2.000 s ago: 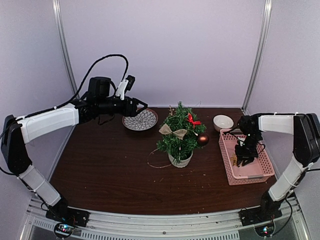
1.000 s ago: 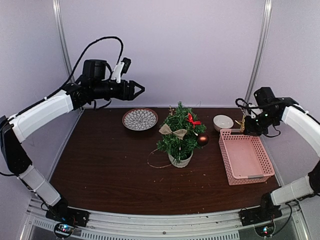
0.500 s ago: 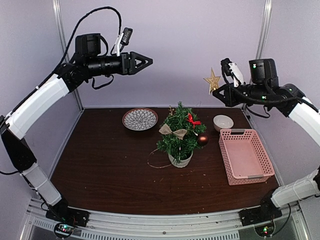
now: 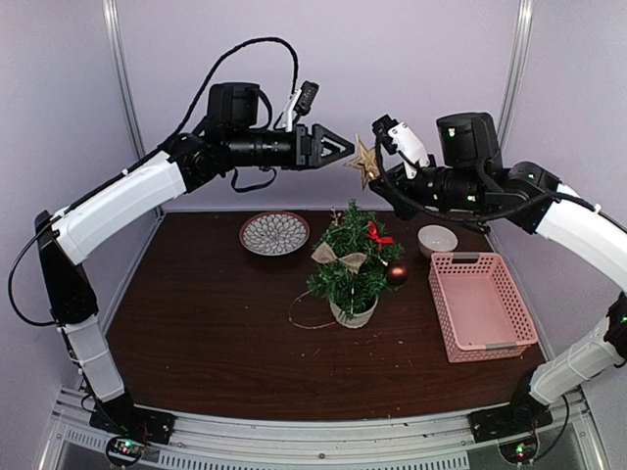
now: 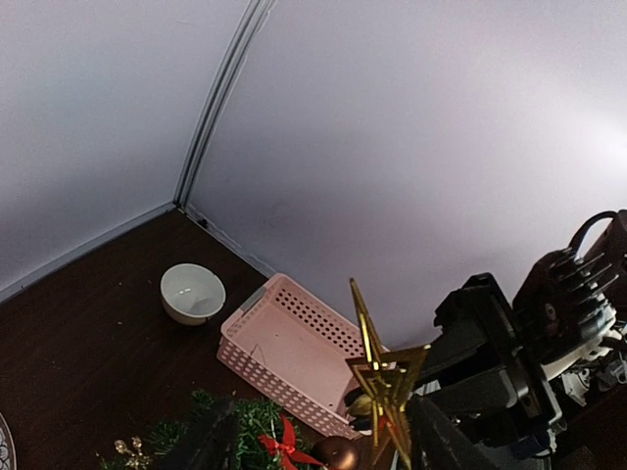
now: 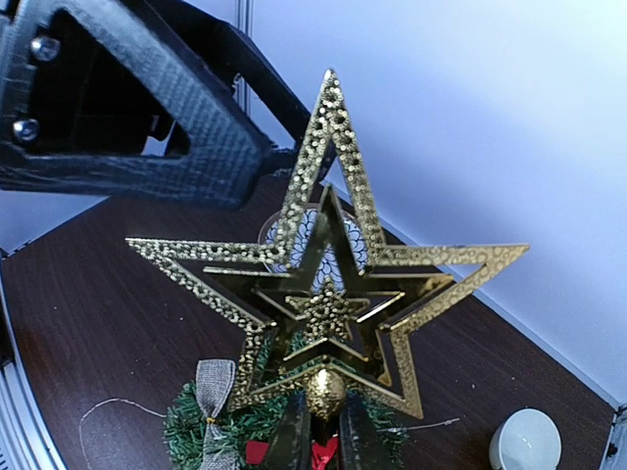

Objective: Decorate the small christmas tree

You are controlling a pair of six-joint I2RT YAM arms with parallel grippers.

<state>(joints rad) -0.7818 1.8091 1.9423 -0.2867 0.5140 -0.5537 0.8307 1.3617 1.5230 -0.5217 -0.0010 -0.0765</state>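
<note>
The small christmas tree (image 4: 353, 266) stands in its white pot mid-table, with a burlap bow, a red bow and a brown ball on it. It also shows low in the left wrist view (image 5: 220, 431) and the right wrist view (image 6: 196, 423). My right gripper (image 4: 384, 188) is shut on the stem of a gold star (image 4: 364, 162), held upright high above the tree. The pinch shows in the right wrist view (image 6: 318, 436), below the star (image 6: 328, 294). My left gripper (image 4: 345, 149) is open and empty, its tips just left of the star (image 5: 387, 377).
A pink basket (image 4: 480, 305) lies at the right with a white bowl (image 4: 437, 239) behind it. A patterned plate (image 4: 274, 233) sits at the back left. A thin string (image 4: 302, 315) lies beside the pot. Walls close in on three sides.
My right gripper took the star from the basket, lifted it and carried it left above the tree. My left arm rose and swung right until its tips reached the star.
</note>
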